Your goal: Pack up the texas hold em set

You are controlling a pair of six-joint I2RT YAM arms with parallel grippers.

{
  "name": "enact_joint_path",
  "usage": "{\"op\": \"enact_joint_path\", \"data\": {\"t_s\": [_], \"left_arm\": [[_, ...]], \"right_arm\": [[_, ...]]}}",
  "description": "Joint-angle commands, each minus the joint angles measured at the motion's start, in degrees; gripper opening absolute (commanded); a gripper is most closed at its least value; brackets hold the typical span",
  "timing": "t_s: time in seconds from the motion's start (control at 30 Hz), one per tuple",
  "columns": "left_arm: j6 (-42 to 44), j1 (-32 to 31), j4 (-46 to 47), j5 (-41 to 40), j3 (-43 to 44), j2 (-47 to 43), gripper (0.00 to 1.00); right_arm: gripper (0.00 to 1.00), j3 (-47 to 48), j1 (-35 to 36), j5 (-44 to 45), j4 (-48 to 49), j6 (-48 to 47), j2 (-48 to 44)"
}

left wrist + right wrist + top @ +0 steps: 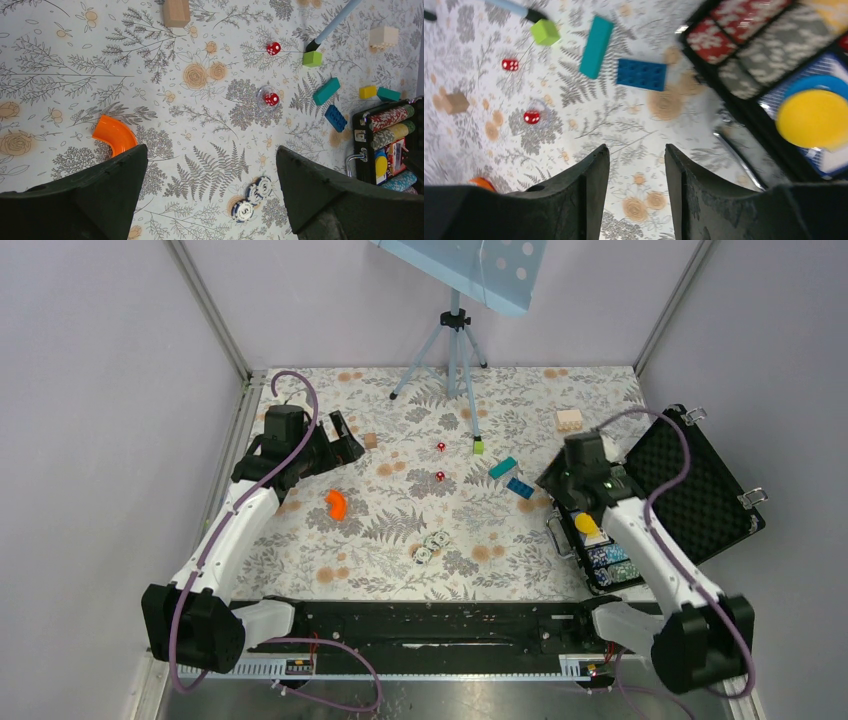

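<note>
Between grey walls [100, 390] lies a floral tablecloth [300, 540].

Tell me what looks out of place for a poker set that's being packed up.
A red die, a second red die and a small cluster of poker chips lie loose on the table, outside the open black case at the right edge. They belong in the set yet sit among toy bricks.

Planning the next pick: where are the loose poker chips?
Top view: the loose poker chips lie near the centre, slightly toward the robot, between the orange curved piece and the open case.
</note>
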Motion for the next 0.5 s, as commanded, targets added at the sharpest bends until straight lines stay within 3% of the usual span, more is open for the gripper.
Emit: {"op": "enact_joint_path", "data": {"t_s": [0.0,0.47], "left_arm": [[1.04,0.35,1.12,-1.34,-0.01,-2.16,0.99],[1.45,0.36,0.75,-1.42,0.26,-1.73,0.99]], "right_arm": [[0.52,7.72,6.77,2.61,2.18,-0.81,9.47],[0.49,27.68,19.06,-4.99,0.94,-7.31,36.95]]}}
